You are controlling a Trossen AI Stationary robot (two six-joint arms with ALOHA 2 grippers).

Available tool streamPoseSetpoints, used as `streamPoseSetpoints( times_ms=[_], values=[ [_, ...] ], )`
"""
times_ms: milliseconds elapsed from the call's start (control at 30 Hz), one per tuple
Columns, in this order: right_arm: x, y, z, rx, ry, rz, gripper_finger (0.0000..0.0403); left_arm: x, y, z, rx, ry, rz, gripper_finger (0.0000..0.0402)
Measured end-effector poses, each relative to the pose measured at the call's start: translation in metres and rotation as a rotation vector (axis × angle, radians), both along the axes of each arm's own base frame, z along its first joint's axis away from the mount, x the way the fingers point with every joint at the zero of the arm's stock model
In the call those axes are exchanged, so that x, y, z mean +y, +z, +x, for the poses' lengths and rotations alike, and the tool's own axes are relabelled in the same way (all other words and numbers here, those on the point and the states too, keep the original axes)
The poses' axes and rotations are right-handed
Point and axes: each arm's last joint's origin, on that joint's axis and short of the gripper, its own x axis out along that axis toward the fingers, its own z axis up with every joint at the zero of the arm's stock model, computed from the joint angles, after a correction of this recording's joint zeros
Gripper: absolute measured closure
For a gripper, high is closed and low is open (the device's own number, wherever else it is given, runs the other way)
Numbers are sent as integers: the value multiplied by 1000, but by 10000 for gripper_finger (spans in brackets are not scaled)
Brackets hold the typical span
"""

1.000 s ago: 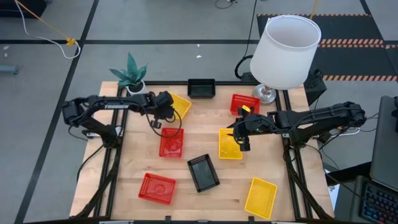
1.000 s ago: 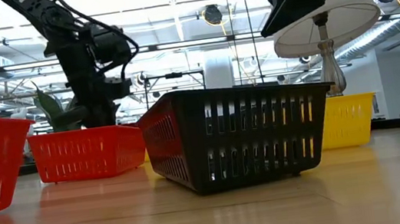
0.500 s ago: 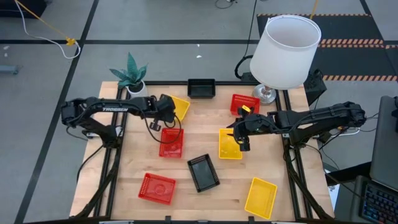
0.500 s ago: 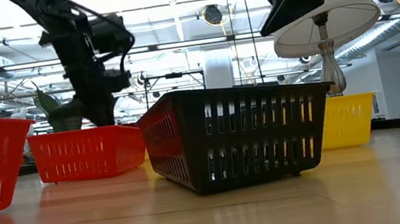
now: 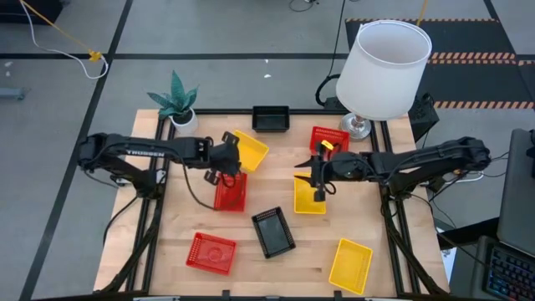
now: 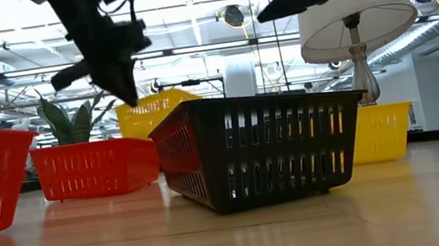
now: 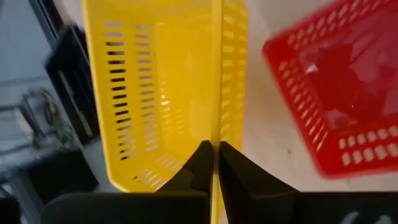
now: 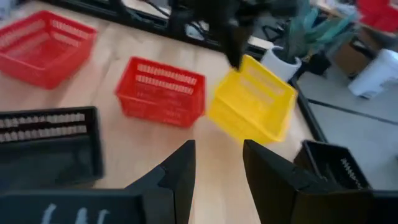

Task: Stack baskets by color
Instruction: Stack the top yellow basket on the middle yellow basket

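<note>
Counted on the table: three red baskets (image 5: 231,192) (image 5: 210,252) (image 5: 329,139), three yellow baskets (image 5: 249,149) (image 5: 308,197) (image 5: 350,265), two black baskets (image 5: 273,232) (image 5: 270,119), one lampshade (image 5: 387,69), one potted plant (image 5: 176,102)

Yellow basket (image 5: 250,150) lifted, tilted; other baskets scattered flat on table.

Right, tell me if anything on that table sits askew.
One yellow basket hangs tilted off the table, pinched by its rim in the left gripper. The black basket at mid-table lies skewed to the table edges.
</note>
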Motion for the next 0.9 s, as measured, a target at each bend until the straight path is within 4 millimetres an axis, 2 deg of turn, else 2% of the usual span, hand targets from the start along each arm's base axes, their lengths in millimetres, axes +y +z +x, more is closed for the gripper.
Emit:
streamPoseSetpoints(
  times_ms=[233,433,733,900],
  values=[
    [4,-5,17,26,-11,-13,273,-32,8,12,-119,-88,58,393],
    [16,2,29,20,33,-22,273,-49,15,19,-227,-130,108,393],
    [33,9,39,26,105,-60,272,-58,15,23,-249,-185,120,390],
    [37,10,38,20,121,-61,248,-62,10,27,-241,-209,103,393]
  ],
)
